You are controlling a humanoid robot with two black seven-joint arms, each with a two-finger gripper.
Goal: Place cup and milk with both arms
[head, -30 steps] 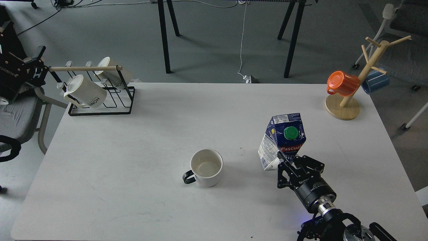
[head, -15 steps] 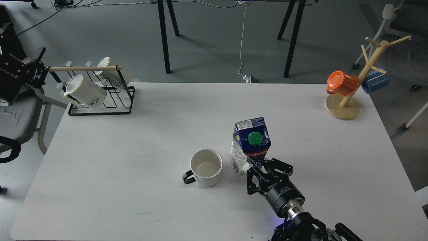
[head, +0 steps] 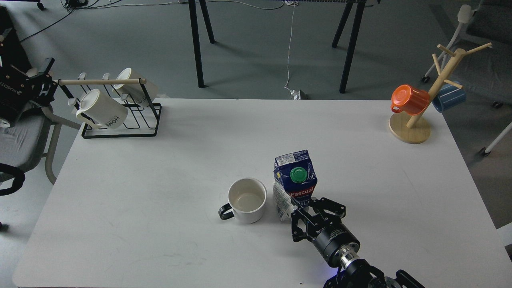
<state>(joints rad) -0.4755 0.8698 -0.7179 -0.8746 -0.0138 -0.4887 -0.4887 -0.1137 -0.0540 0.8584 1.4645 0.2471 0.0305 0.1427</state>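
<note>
A lab or test room: a bare white table (head: pixel 160 180) on grey flooring, trestle legs (head: pixel 198 44) and loose cables (head: pixel 289 48) at the top, rolling chairs (head: pixel 472 24) upper right.

Table (head: pixel 160 180): white.
On it: cup (head: pixel 247 200), milk (head: pixel 294 184), black wire rack (head: pixel 120 120), wooden mug tree (head: pixel 410 129).
</note>
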